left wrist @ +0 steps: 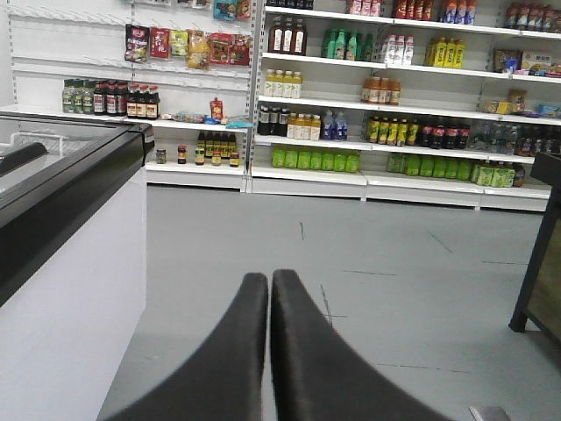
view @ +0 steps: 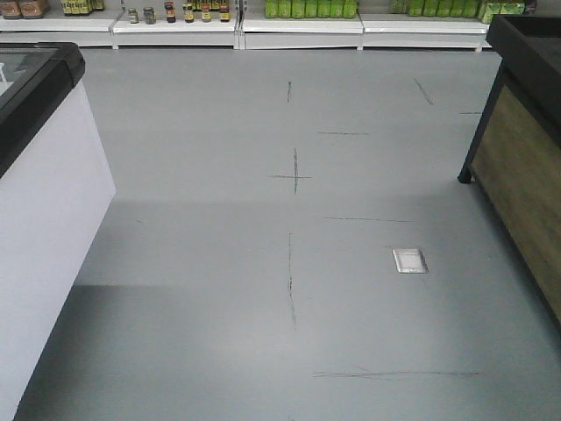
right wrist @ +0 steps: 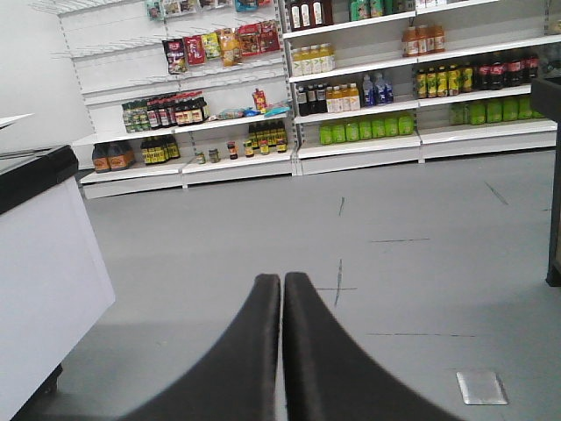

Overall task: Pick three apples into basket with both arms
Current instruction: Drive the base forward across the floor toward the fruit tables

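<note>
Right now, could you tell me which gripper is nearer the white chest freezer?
Left. The left gripper is close beside the freezer; the right gripper sits farther off, freezer to its left.

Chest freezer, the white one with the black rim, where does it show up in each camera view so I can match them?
Exterior front-facing: the chest freezer runs down the left edge, from near the top to the bottom.
Left wrist-mounted: it fills the left side, middle to bottom.
Right wrist-mounted: it sits at the left edge, middle to lower.
Shared landmark: the row of green bottles in the background.
</note>
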